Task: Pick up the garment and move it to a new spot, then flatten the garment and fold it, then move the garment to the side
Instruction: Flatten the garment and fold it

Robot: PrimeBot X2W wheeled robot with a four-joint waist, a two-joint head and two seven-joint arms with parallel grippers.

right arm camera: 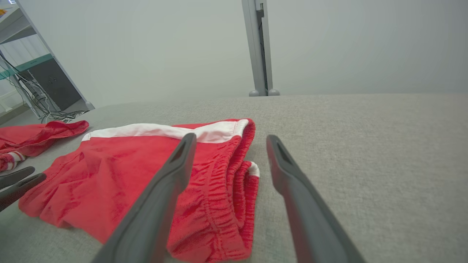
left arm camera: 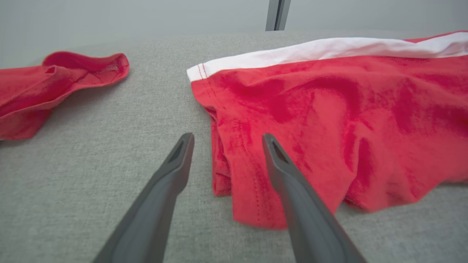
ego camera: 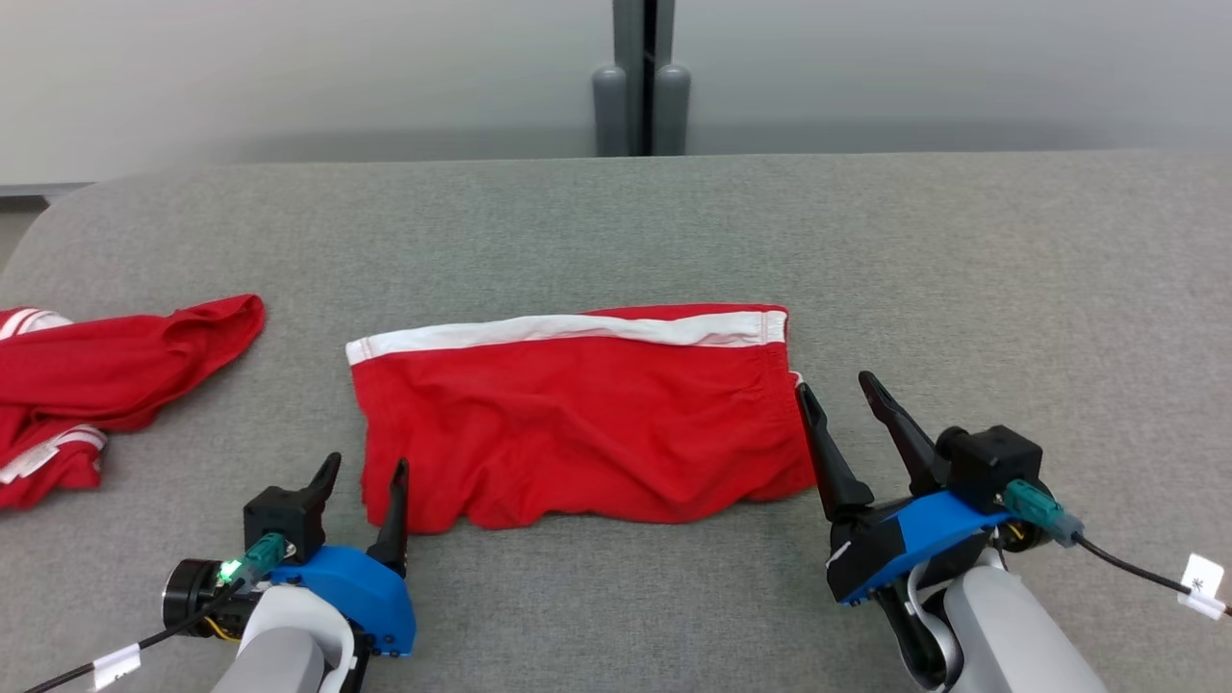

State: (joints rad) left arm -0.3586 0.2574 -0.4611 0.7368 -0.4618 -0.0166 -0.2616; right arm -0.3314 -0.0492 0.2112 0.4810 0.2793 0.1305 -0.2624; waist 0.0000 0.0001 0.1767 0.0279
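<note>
Fingers [ego camera: 393,520] spread wide on the left gripper [ego camera: 366,462], lower left, one over the near corner of the red shorts [ego camera: 577,423], one over bare grey table [ego camera: 616,241]. Lower right, the right gripper [ego camera: 834,383] is spread too, empty, just beside the waistband end. Shorts sit mid-frame, doubled over, white stripe along the far edge: folded, I'd say, near hem rumpled. Shifting them aside looks left. Second red garment [ego camera: 106,375] bunched far left; grey post [ego camera: 640,96] top centre.
</note>
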